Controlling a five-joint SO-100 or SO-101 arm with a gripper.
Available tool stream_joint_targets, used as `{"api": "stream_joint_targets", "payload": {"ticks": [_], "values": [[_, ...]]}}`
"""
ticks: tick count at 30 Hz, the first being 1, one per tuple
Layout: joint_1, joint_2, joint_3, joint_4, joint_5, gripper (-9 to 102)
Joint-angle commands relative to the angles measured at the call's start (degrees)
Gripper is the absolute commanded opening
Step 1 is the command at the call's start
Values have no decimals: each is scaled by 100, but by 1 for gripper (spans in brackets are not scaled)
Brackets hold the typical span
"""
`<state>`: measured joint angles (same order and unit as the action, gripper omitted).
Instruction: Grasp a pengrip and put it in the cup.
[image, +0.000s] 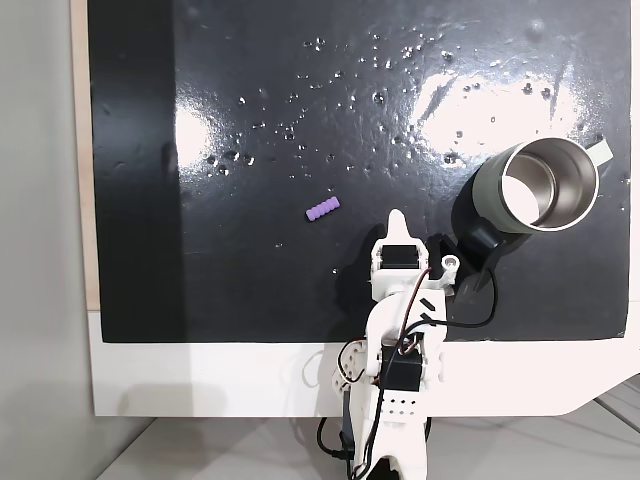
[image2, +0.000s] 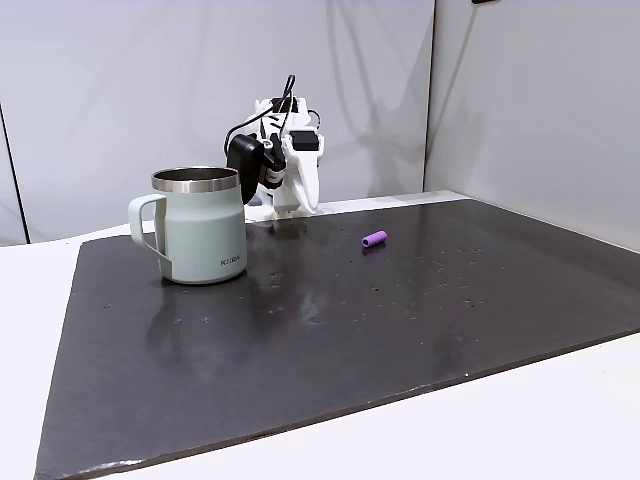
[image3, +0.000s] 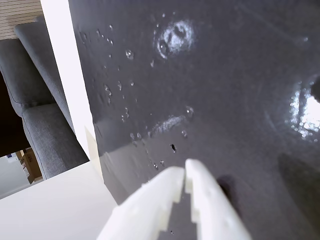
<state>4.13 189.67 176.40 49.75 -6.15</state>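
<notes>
On the black mat (image: 250, 290) covering the worktop, seen from above, the pengrip (image: 322, 210) lay on its side near the middle, alone and untouched. The hand (image: 397, 218) sat at about four o'clock from it, close but not touching, its white fingers brought together to a point with nothing between them; the wrist view showed the same two fingertips (image3: 186, 175) pressed together over bare mat. The cup (image: 535, 186) stood upright at about three o'clock from the pengrip, well apart from it and just beyond the arm's black rounded pad. In the fixed side view the order ran cup (image2: 199, 225), arm, then pengrip (image2: 374, 239).

Several things could have gone wrong from here, in my judgement. The pengrip was a small soft cylinder on a glossy mat, so a finger landing on its flank could have rolled it away before any grip closed. The fingers would have had to spread first; descending while still together would only have pushed it. The wrist view did not show the pengrip, so aiming looked harder. Later, swinging toward the cup, the arm could have clipped the rim or handle (image2: 148, 222) and shifted the cup.
</notes>
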Motion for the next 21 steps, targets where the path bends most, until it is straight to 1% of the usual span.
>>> {"api": "stream_joint_targets", "payload": {"ticks": [1,5,7,10,13,16,21], "values": [[-26,53,-44,-158,-35,0],[-290,53,-343,35,-290,0],[-466,44,-694,149,-475,0],[-984,-264,-1459,422,-694,0],[-1415,-1107,-2373,659,-738,0],[-1644,-2188,-3305,958,-712,1],[-1705,-3454,-4228,1380,-694,11]]}}
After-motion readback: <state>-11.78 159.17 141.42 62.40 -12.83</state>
